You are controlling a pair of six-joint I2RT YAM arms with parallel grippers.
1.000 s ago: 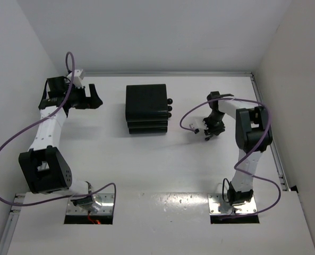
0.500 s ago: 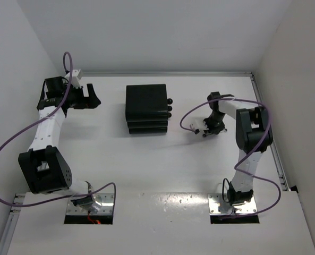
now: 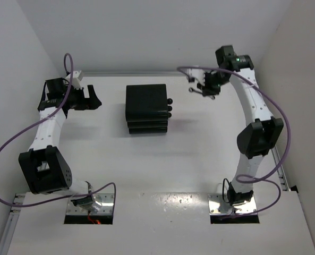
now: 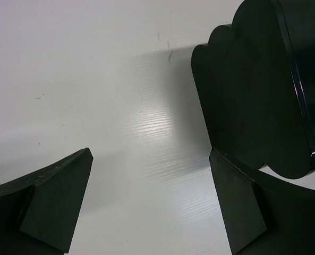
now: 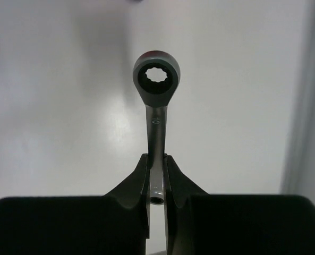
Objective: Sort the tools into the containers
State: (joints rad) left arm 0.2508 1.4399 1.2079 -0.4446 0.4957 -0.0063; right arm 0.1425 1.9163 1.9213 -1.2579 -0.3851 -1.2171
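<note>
Silver wrench (image 5: 155,119) pinched in right tool (image 5: 156,160), aloft | left tool (image 4: 149,156) spread wide, holding nothing

Lower shank of wrench (image 5: 156,119) out of sight inside right end effector (image 5: 156,159); cabinet (image 4: 253,90) partly off-frame.

Cabinet (image 3: 145,103) is the only obstacle on the table (image 3: 189,154), mid-far. There's an open lane between its left face and the left gripper (image 3: 98,98), which sits near the left wall (image 3: 14,79). Knobs (image 3: 169,108) face right with room beyond. Right gripper (image 3: 206,88) and its wrench (image 3: 194,91) hang far-right of the knobs, apart. Near half is open.
</note>
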